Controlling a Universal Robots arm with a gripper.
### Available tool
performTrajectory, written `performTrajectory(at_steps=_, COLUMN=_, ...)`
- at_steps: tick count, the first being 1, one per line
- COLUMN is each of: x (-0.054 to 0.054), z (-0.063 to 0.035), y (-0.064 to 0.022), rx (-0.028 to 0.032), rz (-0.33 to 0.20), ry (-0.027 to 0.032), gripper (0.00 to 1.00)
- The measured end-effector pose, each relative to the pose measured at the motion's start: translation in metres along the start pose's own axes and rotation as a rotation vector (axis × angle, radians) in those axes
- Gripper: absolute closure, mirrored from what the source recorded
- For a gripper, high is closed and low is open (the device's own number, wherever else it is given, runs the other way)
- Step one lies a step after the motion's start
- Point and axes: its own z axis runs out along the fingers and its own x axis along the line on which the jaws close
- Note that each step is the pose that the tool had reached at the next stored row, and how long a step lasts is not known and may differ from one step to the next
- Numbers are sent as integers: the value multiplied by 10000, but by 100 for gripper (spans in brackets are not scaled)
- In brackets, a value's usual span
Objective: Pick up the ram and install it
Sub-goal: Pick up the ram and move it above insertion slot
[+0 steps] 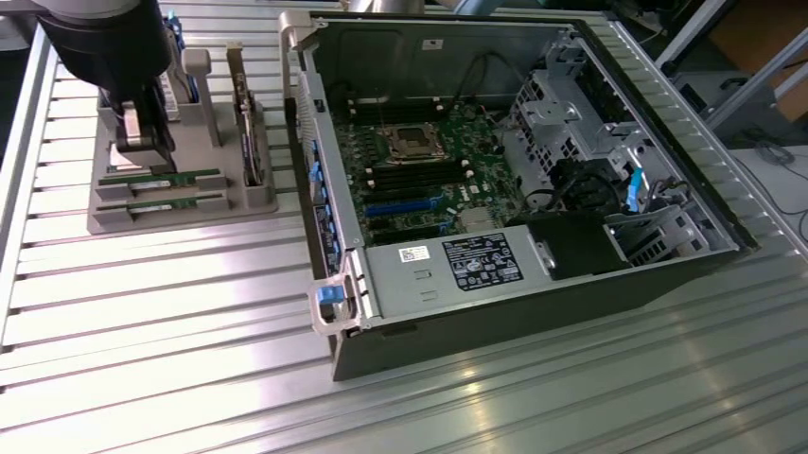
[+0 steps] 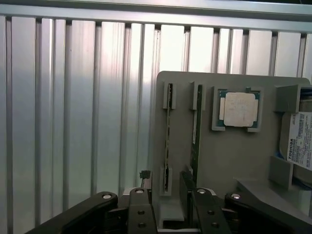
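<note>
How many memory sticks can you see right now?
2. One stick and the other sit side by side in the gray holder, on the exterior view's left of the computer case. The arm covers part of the holder, so more may be hidden.

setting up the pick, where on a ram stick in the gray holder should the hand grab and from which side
I'd grip the ram at mid-length on its top edge, pinching its two flat faces, coming straight down from above. It stands on edge in the gray holder with both ends seated in slots, so only the upper edge is free.
</note>
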Motion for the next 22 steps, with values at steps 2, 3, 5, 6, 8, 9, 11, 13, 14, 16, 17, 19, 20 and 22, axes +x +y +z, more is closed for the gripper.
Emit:
performTrajectory(at_steps=2, x=7, z=39, y=1, rx=0, rz=0, ry=0, gripper=64)
performTrajectory(at_steps=3, x=12, z=72, y=1, rx=0, rz=0, ry=0, gripper=64)
performTrajectory(at_steps=5, x=23, z=119, y=1, rx=0, rz=-1, ry=0, gripper=64)
performTrajectory(at_steps=6, x=32, z=148, y=1, rx=0, rz=0, ry=3, gripper=64)
performTrajectory(at_steps=8, x=38, z=173, y=2, rx=0, rz=0, ry=4, gripper=64)
performTrajectory(at_steps=9, x=40, z=190, y=2, rx=-1, rz=1, ry=16, gripper=64)
performTrajectory(at_steps=11, x=45, z=252, y=3, rx=-3, rz=2, ry=50, gripper=64)
performTrajectory(at_steps=13, x=52, z=298, y=2, rx=-2, rz=0, ry=50, gripper=64)
performTrajectory(at_steps=14, x=55, z=316, y=3, rx=-2, rz=0, ry=50, gripper=64)
performTrajectory(at_steps=16, x=59, z=345, y=3, rx=-2, rz=0, ry=50, gripper=64)
performTrajectory(at_steps=17, x=60, z=353, y=3, rx=-3, rz=0, ry=50, gripper=64)
performTrajectory(at_steps=19, x=72, z=402, y=14, rx=-4, rz=0, ry=50, gripper=64)
performTrajectory(at_steps=20, x=76, z=419, y=20, rx=-1, rz=0, ry=49, gripper=64)
performTrajectory(at_steps=22, x=80, z=439, y=34, rx=-2, rz=-1, ry=50, gripper=64)
